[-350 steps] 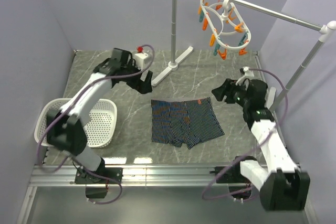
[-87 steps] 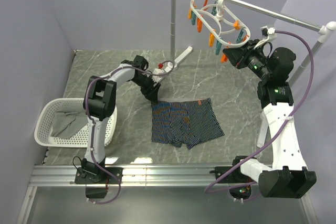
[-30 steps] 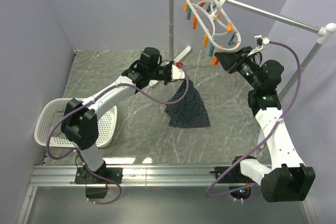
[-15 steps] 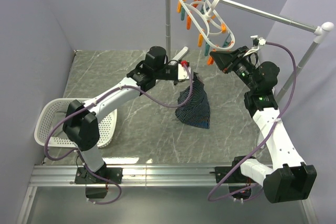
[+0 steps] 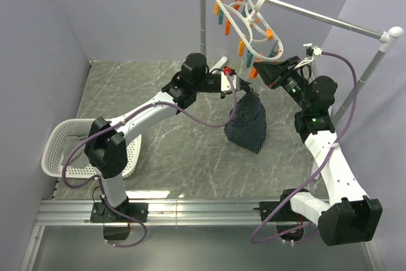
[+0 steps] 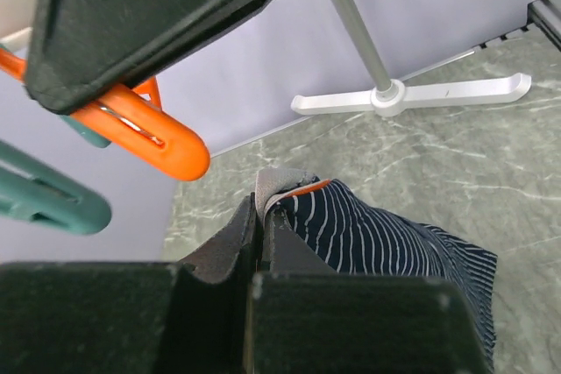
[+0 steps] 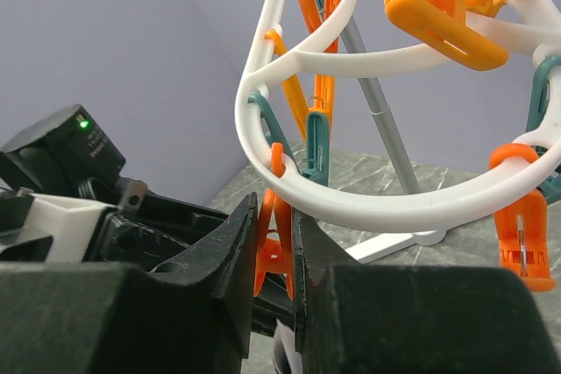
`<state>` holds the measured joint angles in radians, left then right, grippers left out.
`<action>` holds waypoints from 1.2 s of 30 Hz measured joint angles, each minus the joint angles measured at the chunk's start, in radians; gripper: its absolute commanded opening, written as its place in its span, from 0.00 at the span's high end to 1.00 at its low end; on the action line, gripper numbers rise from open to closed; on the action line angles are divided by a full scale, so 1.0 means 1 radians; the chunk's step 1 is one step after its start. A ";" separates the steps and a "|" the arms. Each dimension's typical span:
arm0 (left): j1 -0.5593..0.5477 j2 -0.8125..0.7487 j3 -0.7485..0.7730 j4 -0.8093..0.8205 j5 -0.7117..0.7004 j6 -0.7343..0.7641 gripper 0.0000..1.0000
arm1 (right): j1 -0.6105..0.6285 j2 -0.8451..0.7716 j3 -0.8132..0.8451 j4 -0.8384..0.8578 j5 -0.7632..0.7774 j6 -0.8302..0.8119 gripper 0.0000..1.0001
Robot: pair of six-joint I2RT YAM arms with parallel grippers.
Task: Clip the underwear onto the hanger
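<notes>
the underwear (image 5: 248, 124) is held up clear of the table (image 5: 158, 157), hanging as a limp, bunched drape just below the hanger (image 5: 248, 23). it is taken at the waistband corner, where the orange-red trim shows. there it is pinched by the left gripper (image 6: 261, 216), whose jaws are pressed fully together on the cloth.

the fabric is judged light and soft, with no stiffness of its own, so it will sag and swing from whatever point is held. thin single layers could be slipped out of a peg. the thicker elastic waistband is reckoned the best place to be gripped and clipped, just beside the holding fingers.

close on the right, an orange peg (image 7: 274, 251) on the hanger's low rim is clamped by the right gripper (image 7: 276, 232), jaws narrowed around its handle end. whether the peg's mouth is sprung open cannot be told. peg and waistband are seen near each other in the left wrist view, not touching.

the hanger is hooked over the rail stand (image 5: 203, 26) at the far side. a white basket (image 5: 60, 150) is left on the near left, well apart.
</notes>
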<state>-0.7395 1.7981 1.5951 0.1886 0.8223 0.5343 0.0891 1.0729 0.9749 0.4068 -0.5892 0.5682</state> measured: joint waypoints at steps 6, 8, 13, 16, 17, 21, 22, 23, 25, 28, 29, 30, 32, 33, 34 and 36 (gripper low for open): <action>-0.003 0.019 0.001 0.061 0.019 -0.054 1.00 | 0.000 0.000 -0.001 0.003 -0.003 0.002 1.00; -0.003 0.019 0.004 0.090 0.026 -0.071 1.00 | 0.000 0.000 -0.001 0.004 -0.003 0.002 1.00; -0.003 0.019 0.004 0.155 0.056 -0.113 1.00 | 0.000 0.000 -0.010 0.015 -0.003 0.002 1.00; -0.004 0.019 0.004 0.182 0.072 -0.136 1.00 | 0.000 0.000 -0.016 0.024 -0.006 0.008 1.00; -0.004 0.019 0.004 0.188 0.074 -0.140 1.00 | 0.000 0.000 -0.016 0.026 -0.006 0.011 1.00; -0.004 0.019 0.004 0.190 0.075 -0.141 1.00 | 0.000 0.000 -0.016 0.031 -0.009 0.018 1.00; -0.004 0.019 0.004 0.188 0.075 -0.141 1.00 | 0.000 0.000 -0.016 0.030 -0.010 0.019 1.00; -0.003 0.019 0.004 0.188 0.076 -0.141 1.00 | 0.000 0.000 -0.016 0.031 -0.010 0.019 1.00; -0.003 0.019 0.004 0.186 0.077 -0.140 1.00 | 0.000 0.000 -0.016 0.032 -0.011 0.023 1.00; -0.002 0.019 0.004 0.180 0.079 -0.140 1.00 | 0.000 -0.001 -0.016 0.035 -0.012 0.028 1.00; -0.002 0.019 0.004 0.178 0.080 -0.140 1.00 | 0.000 -0.001 -0.016 0.035 -0.012 0.031 1.00; 0.000 0.019 0.004 0.174 0.080 -0.140 1.00 | 0.000 -0.001 -0.016 0.035 -0.012 0.034 1.00; 0.003 0.019 0.003 0.168 0.082 -0.140 1.00 | 0.000 -0.001 -0.016 0.036 -0.013 0.039 1.00; 0.005 0.018 0.000 0.166 0.083 -0.140 1.00 | 0.000 -0.001 -0.016 0.037 -0.014 0.042 1.00; 0.007 0.016 -0.005 0.166 0.083 -0.140 1.00 | 0.000 -0.001 -0.016 0.039 -0.014 0.045 1.00; 0.011 0.014 -0.016 0.165 0.084 -0.141 1.00 | 0.000 -0.001 -0.016 0.045 -0.015 0.050 1.00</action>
<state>-0.7280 1.8126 1.5787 0.3538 0.9066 0.3931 0.0895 1.0721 0.9585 0.4515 -0.6041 0.6182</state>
